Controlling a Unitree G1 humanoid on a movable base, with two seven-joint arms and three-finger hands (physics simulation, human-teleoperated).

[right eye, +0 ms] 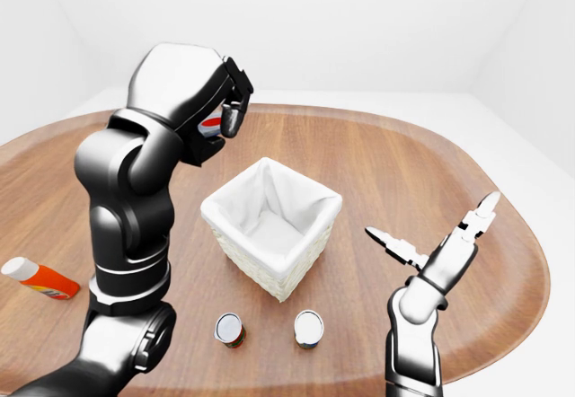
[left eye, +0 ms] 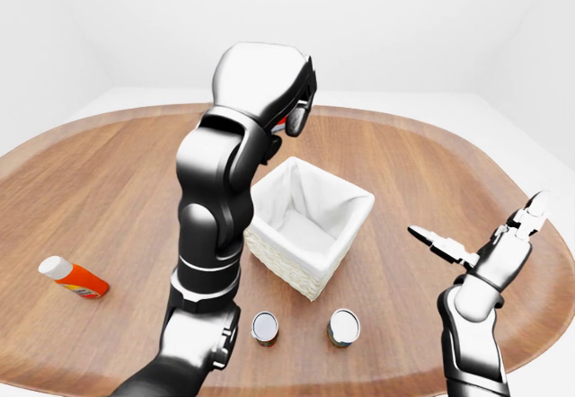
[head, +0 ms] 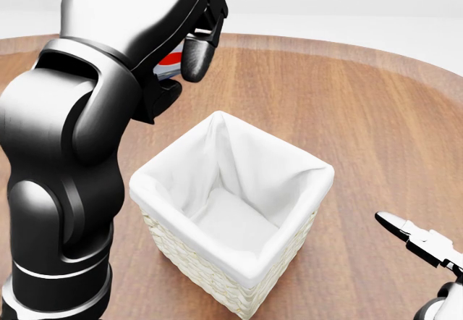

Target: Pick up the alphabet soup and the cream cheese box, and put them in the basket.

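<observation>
We see our left hand point(head: 189, 41) raised above the upper-left corner of the white cloth-lined wicker basket point(head: 239, 273) in the head view, its dark fingers clenched round a red-and-white alphabet soup can point(head: 171, 59) that shows only as a sliver between them. Our right hand point(right eye: 431, 244) hangs released to the right of the basket, fingers spread wide and holding nothing. On the round wooden table point(left eye: 108, 199) two upright cans point(left eye: 265, 327) stand just below the basket, and an orange bottle with a white cap point(left eye: 74, 278) lies far left; we cannot make out the cream cheese box.
</observation>
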